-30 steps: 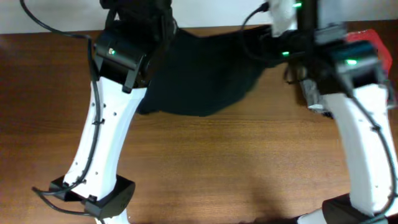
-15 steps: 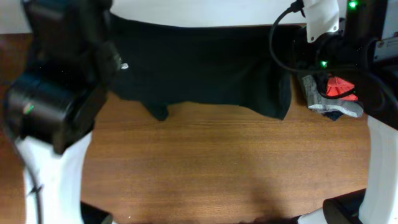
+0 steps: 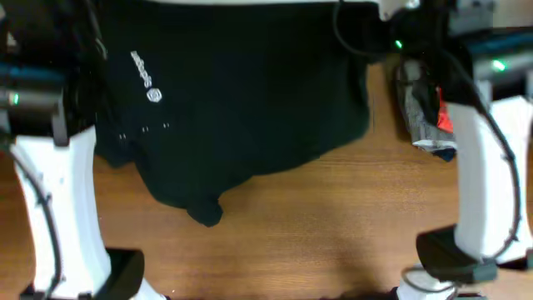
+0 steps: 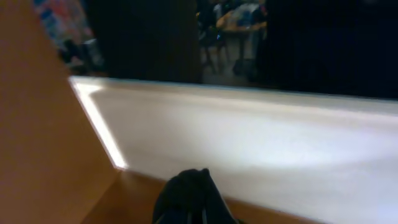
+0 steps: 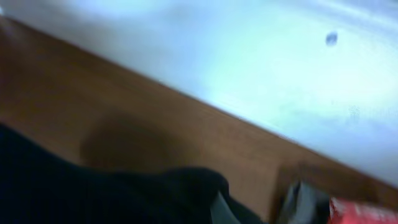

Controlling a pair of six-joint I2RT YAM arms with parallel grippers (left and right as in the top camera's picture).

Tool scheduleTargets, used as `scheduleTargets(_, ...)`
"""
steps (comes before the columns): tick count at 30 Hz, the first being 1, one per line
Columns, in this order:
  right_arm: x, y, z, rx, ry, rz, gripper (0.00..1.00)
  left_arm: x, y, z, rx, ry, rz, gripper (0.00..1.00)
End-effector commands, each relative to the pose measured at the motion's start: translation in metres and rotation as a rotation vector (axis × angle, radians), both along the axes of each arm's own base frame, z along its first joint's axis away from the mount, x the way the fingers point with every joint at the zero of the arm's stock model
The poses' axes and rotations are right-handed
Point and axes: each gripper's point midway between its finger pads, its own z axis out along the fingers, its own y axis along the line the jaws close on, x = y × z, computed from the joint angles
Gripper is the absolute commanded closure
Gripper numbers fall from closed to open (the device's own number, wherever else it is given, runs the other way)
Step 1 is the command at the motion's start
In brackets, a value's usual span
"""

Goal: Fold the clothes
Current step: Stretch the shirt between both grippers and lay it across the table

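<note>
The large black garment point(image 3: 241, 100) hangs spread out between my two arms, high above the table. Its small white logo print point(image 3: 146, 77) faces up at the upper left. Its lower edge droops to a point at the front left point(image 3: 204, 212). My left gripper point(image 4: 193, 208) is shut on a bunched corner of the black cloth point(image 4: 186, 193). My right gripper point(image 5: 219, 210) is shut on the other corner of the black cloth point(image 5: 93, 193). The fingers are mostly hidden by fabric.
The brown wooden table point(image 3: 333, 233) lies below. A grey folded garment point(image 3: 414, 104) and a red shirt point(image 3: 444, 118) lie at the right edge, under my right arm. They also show in the right wrist view, grey point(image 5: 305, 202) and red point(image 5: 367, 213). A white wall runs behind the table.
My left arm has moved outward and my right arm has risen toward the camera. The black garment went from hanging between my grippers to a wide, stretched sheet with its logo showing.
</note>
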Motion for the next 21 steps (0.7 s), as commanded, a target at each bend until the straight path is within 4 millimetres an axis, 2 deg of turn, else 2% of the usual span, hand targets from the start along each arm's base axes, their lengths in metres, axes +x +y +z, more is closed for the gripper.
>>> scheduleTargets(1,0.034,-0.007,0.002,0.005,-0.068,-0.028,0.96,0.039,0.002,-0.004,-0.041,-0.053,-0.105,0.99)
scheduleTargets(3,0.051,-0.007,0.008,0.015,-0.123,-0.035,0.96,0.057,0.006,-0.001,-0.044,-0.1,-0.123,0.99)
scheduleTargets(6,0.068,-0.007,0.022,0.031,-0.205,-0.041,0.96,0.072,0.008,0.01,-0.041,-0.175,-0.14,0.99)
scheduleTargets(10,0.076,-0.011,0.041,0.045,-0.289,-0.05,0.96,0.072,0.004,0.025,0.013,-0.224,-0.168,0.99)
scheduleTargets(12,0.076,-0.011,0.042,0.025,-0.297,-0.042,0.96,0.072,0.003,0.023,0.02,-0.213,-0.171,0.99)
scheduleTargets(15,0.077,-0.013,0.027,0.011,-0.25,-0.042,0.96,0.075,0.003,0.006,0.018,-0.144,-0.173,0.99)
scheduleTargets(17,0.08,-0.013,0.007,0.002,-0.186,-0.039,0.96,0.076,0.003,-0.012,0.012,-0.077,-0.174,0.99)
scheduleTargets(21,0.078,-0.01,-0.062,-0.026,0.048,-0.022,0.96,0.078,0.003,-0.073,-0.007,0.15,-0.174,0.99)
